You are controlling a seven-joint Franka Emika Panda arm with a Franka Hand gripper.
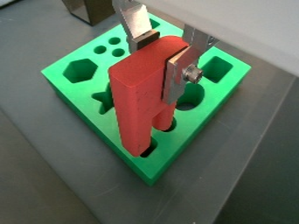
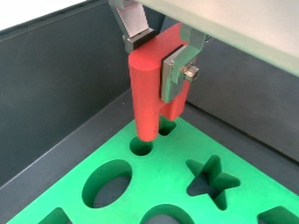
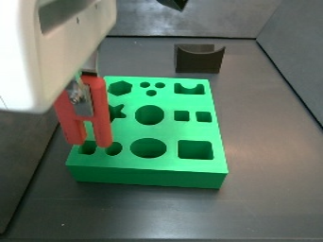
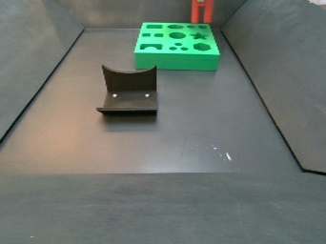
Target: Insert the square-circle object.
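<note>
The square-circle object (image 1: pixel 142 96) is a bright red slab held upright at a corner of the green board (image 1: pixel 73 87). Its two legs hang just above two small holes at that corner, seen in a wrist view (image 2: pixel 146 105) and a side view (image 3: pixel 79 118). My gripper (image 1: pixel 162 61) is shut on the slab's upper part, one silver finger (image 1: pixel 179 77) on each side; it also shows in a wrist view (image 2: pixel 158 59). In a side view only the slab's red legs show behind the board (image 4: pixel 178 59).
The board (image 3: pixel 151 175) has several other shaped holes: star, ovals, hexagon, squares. The dark fixture (image 4: pixel 128 95) stands on the grey floor apart from the board, and shows behind it in a side view (image 3: pixel 198 57). Dark walls enclose the floor.
</note>
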